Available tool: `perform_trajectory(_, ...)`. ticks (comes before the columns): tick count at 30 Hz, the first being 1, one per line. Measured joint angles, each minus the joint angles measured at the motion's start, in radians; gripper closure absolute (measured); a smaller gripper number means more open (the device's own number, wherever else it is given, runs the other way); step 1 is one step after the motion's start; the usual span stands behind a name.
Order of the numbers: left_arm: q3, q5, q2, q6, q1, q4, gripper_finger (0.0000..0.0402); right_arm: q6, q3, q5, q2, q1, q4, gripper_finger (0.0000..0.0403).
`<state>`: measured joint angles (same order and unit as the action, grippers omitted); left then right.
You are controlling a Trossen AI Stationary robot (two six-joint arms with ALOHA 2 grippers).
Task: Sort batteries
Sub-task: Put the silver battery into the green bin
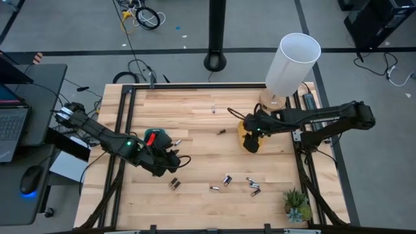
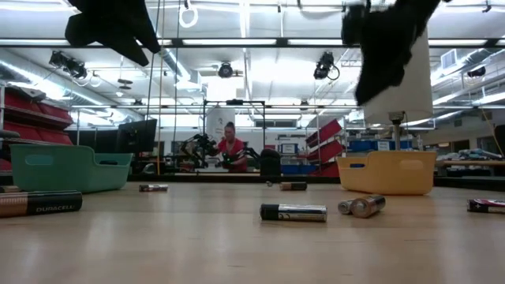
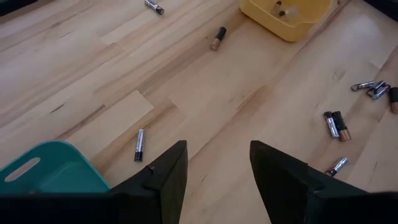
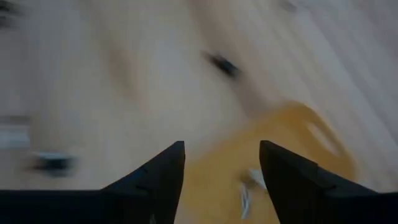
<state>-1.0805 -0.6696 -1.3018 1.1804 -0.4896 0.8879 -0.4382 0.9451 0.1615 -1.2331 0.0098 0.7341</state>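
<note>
Behind the desk (image 1: 195, 123) is a big workshop with bright lights, and a person in red sits far back. On the desk lie many batteries (image 1: 237, 183).

From above, the yellow tray (image 1: 249, 139) sits at about 3 o'clock on the desk. The right tool (image 1: 250, 123) hangs just over it. Its two fingers are apart and hold nothing. Two or three batteries (image 3: 281, 9) already lie in that tray, so a little of the sorting looks done.

At about 9 o'clock is the green tray (image 3: 53, 168), mostly hidden under the left arm. The left tool (image 1: 174, 160) hangs near it, over bare wood. Its fingers are apart too, with nothing between them. I cannot tell if the green tray has any batteries in it.

Most of the job is left. A bunch of batteries lies at 5 o'clock, two more sit near 6 o'clock, and a few lie alone near the middle and 12 o'clock.
</note>
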Motion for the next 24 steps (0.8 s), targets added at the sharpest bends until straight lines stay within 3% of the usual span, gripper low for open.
perform_trajectory(4, 0.0, -0.019, 0.0, -0.032, 0.0, 0.0, 0.0215, -0.022, 0.005, -0.096, 0.027, 0.122, -0.098, 0.0204)
perform_trajectory(13, 0.0, -0.105, 0.0, -0.055, 0.0, 0.0, 0.0215, -0.26, 0.005, -0.024, -0.135, 0.485, -0.095, 0.0242)
perform_trajectory(19, 0.0, -0.144, 0.0, -0.069, 0.0, -0.002, 0.0215, -0.443, 0.004, 0.015, -0.274, 0.566, -0.108, 0.0229)
perform_trajectory(24, 0.0, -0.131, 0.0, -0.099, 0.0, -0.006, 0.0215, -0.468, 0.004, 0.033, -0.346, 0.601, -0.138, 0.0214)
